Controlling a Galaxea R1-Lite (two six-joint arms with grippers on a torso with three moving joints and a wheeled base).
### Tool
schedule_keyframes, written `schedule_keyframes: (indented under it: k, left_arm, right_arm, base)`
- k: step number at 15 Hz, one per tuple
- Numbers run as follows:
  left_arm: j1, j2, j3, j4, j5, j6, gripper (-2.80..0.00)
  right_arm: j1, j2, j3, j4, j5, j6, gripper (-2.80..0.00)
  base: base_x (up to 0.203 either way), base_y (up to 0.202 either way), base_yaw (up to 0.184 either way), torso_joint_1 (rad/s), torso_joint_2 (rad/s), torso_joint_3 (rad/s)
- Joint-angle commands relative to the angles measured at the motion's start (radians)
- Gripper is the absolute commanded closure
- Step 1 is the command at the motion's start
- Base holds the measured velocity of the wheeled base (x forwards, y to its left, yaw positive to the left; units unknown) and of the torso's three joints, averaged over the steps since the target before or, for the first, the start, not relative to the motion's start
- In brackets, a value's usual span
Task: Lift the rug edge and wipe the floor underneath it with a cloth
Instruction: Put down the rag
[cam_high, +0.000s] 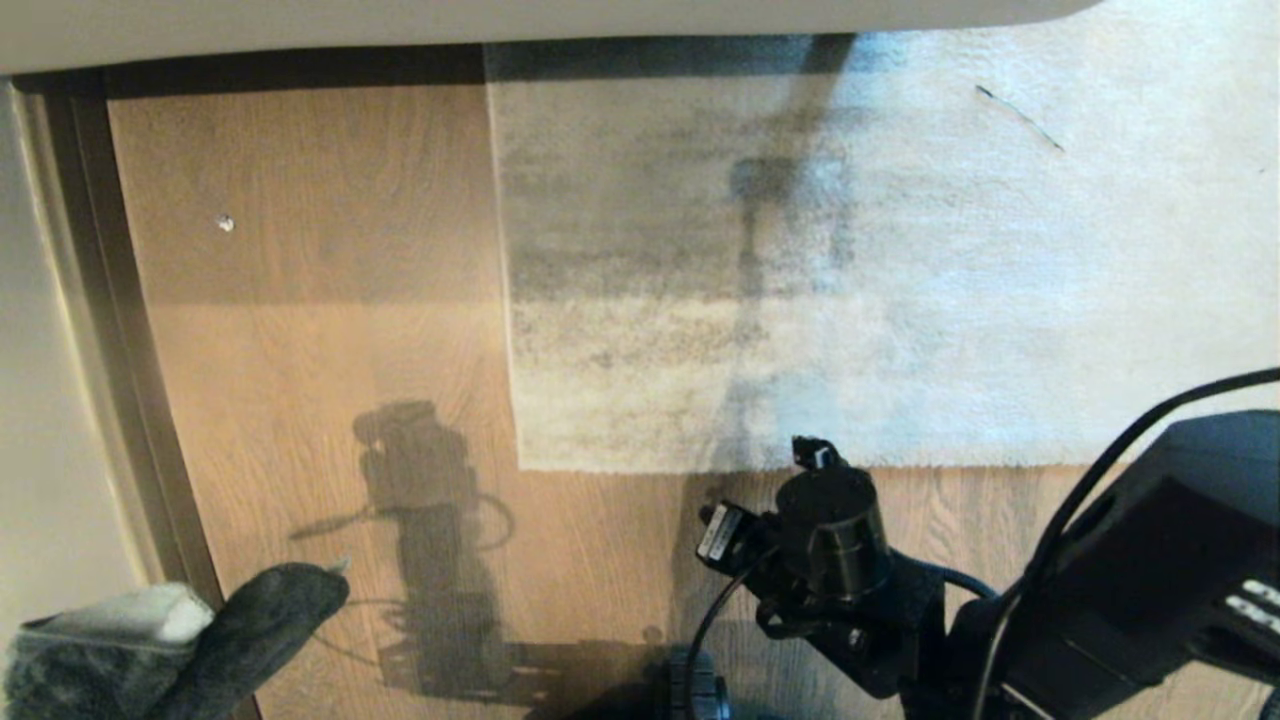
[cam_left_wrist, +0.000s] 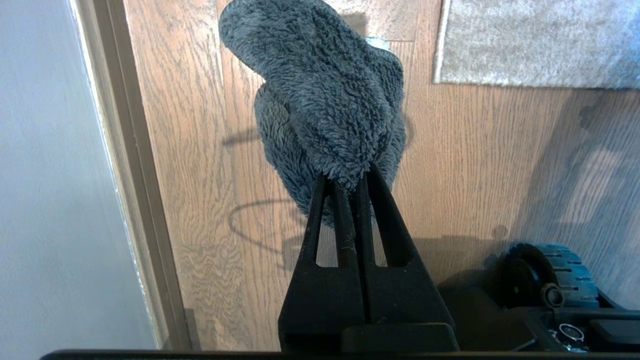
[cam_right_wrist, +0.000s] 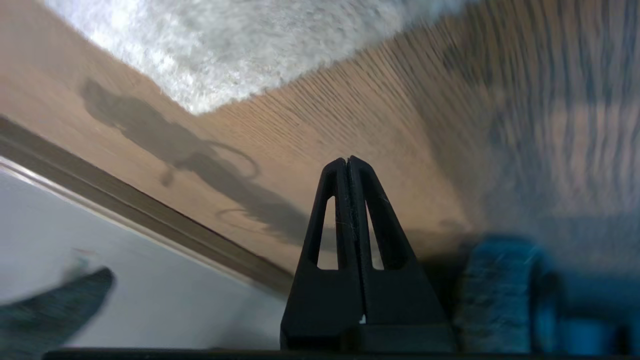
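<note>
Rug edge (cam_high: 650, 466) lies flat on the floor (cam_high: 300, 400) in the middle of the head view. It runs straight across the picture, and its square corner (cam_high: 522, 466) sits a little left of center. From that corner another border goes up toward the top of the picture. The rug (cam_high: 850, 280) is grey-beige with darker streaks and fills the upper right part of the frame. Brown wood planks show to the left of it and below it.

A dark grey fluffy cloth (cam_high: 170, 640) is in the lower left corner of the head view, with a paler side showing there too. In the left wrist view the cloth (cam_left_wrist: 325, 100) fills the upper middle of the picture. The left gripper (cam_left_wrist: 350, 177) pinches the cloth tight between its two black fingers, and the cloth sticks out past the tips, off the planks.

The right gripper (cam_right_wrist: 347, 161) has its fingers pressed together with nothing between them. In the right wrist view it hangs over bare wood, and the rug corner (cam_right_wrist: 200, 107) is in the upper left, apart from the fingertips. In the head view the right arm (cam_high: 1100, 580) comes in from the lower right, and its front end sits just below the rug edge.

A wall and a dark strip (cam_high: 120, 350) run down the left side of the head view. A small pale speck (cam_high: 225, 223) lies on the wood in the upper left. A black wheel (cam_left_wrist: 545, 275) shows in the lower right of the left wrist view.
</note>
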Motion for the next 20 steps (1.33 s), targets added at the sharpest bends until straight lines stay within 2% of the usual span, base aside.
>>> schedule_keyframes:
  k: [1,4,8,14,16,20]
  left_arm:
    - [0.000,0.000,0.000,0.000,0.000,-0.001,0.00]
    - [0.000,0.000,0.000,0.000,0.000,-0.001,0.00]
    - [-0.001,0.000,0.000,0.000,0.000,-0.001,0.00]
    - [0.000,0.000,0.000,0.000,0.000,-0.001,0.00]
    - [-0.001,0.000,0.000,0.000,0.000,-0.002,0.00]
    - [0.000,0.000,0.000,0.000,0.000,-0.001,0.00]
  right_arm:
    - [-0.007,-0.014,-0.013,0.039,-0.001,0.054,0.00]
    - [-0.045,-0.009,-0.069,0.122,-0.001,0.113,0.00]
    - [-0.113,0.039,-0.159,0.189,-0.001,0.117,0.00]
    - [-0.164,0.150,-0.279,0.141,-0.015,0.097,0.00]
    - [-0.165,0.173,-0.282,0.065,-0.021,0.094,0.00]
    - [-0.163,0.172,-0.275,0.053,-0.021,0.094,0.00]
  base:
    - [0.000,0.000,0.000,0.000,0.00,0.000]
    - [0.000,0.000,0.000,0.000,0.00,0.000]
    - [0.000,0.000,0.000,0.000,0.00,0.000]
    - [0.000,0.000,0.000,0.000,0.00,0.000]
    - [0.000,0.000,0.000,0.000,0.00,0.000]
    - [0.000,0.000,0.000,0.000,0.00,0.000]
